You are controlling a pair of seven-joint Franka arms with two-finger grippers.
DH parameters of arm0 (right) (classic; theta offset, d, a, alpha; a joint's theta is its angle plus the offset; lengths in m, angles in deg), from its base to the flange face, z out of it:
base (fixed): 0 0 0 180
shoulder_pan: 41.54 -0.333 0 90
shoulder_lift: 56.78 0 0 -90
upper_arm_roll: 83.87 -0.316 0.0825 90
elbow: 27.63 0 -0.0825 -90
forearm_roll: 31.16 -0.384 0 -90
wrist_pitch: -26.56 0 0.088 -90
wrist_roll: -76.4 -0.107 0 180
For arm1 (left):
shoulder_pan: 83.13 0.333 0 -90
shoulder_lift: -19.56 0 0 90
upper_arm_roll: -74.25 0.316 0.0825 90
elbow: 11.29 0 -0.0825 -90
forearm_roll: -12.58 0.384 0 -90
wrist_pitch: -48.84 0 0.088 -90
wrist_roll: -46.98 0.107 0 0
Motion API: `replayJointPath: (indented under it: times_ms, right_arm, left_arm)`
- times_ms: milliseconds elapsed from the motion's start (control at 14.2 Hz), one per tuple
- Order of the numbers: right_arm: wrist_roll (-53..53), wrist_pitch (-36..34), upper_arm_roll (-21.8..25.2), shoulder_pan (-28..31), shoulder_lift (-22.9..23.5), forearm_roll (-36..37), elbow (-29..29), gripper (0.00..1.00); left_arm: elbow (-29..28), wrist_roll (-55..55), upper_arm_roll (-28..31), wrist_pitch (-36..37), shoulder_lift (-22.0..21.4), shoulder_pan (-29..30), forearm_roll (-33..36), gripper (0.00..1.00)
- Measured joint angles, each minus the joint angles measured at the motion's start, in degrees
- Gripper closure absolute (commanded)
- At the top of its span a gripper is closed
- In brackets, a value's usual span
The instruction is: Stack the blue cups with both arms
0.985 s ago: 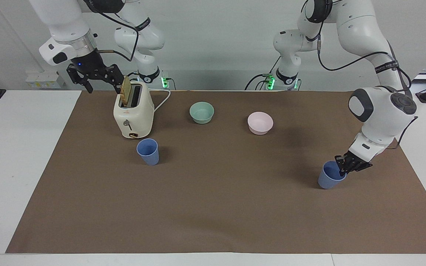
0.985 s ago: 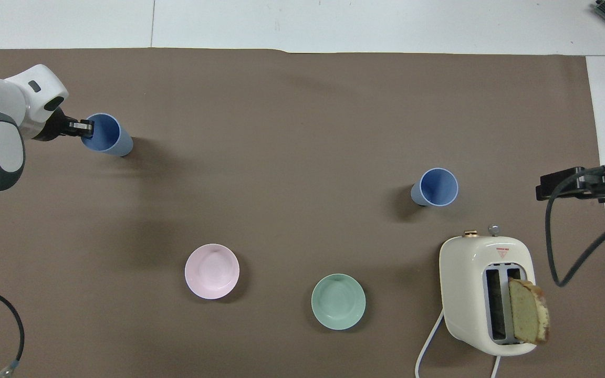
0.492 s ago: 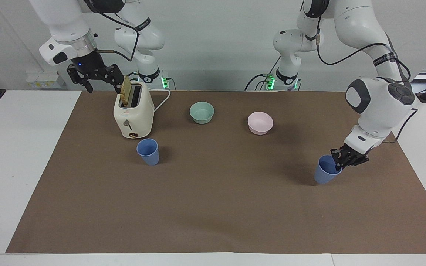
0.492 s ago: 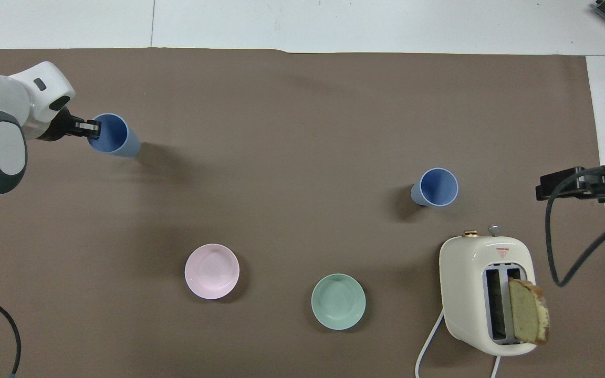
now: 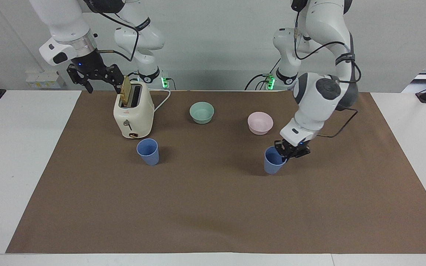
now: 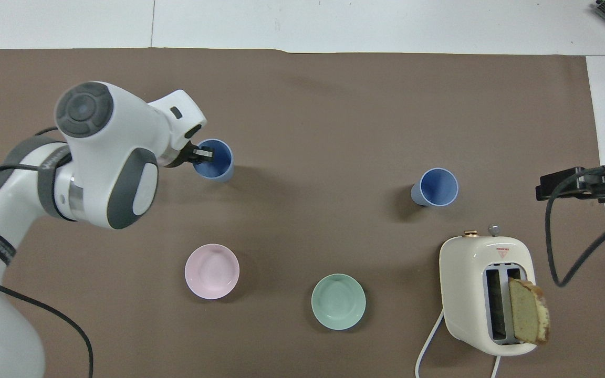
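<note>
Brown paper (image 5: 213, 207) covers the white desk (image 5: 13, 155) almost edge to edge. Toward the right arm's end, the right gripper (image 5: 94, 79) waits in the air with its fingers spread, high over the desk's end, off past the cream toaster (image 5: 133, 114) with its slice of bread (image 5: 126, 89), and one blue cup (image 5: 148, 151) stands upright just beside the toaster, farther from the robots. Then come the mint-green bowl (image 5: 202, 112) and the pink bowl (image 5: 260, 123), and the left gripper (image 5: 286, 153) is clamped on the rim of the other blue cup (image 5: 273, 161), one finger inside, mid-desk.
</note>
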Motion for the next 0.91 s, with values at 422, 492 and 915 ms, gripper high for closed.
replayJointPath:
  times_ms: [422, 492, 915]
  right_arm:
    - [0.00, 0.00, 0.00, -0.01, 0.00, 0.00, 0.00, 0.00]
    - [0.00, 0.00, 0.00, -0.01, 0.00, 0.00, 0.00, 0.00]
    - [0.00, 0.02, 0.00, -0.02, -0.01, 0.00, 0.28, 0.00]
  left_arm:
    - [-6.07, -11.43, -0.10, -8.44, -0.42, -10.64, 0.00, 0.53]
    - [-6.38, -11.71, -0.07, -8.70, -0.42, -10.81, 0.00, 0.21]
    - [-6.29, -11.73, 0.73, -8.75, -1.26, -10.80, -0.03, 0.00]
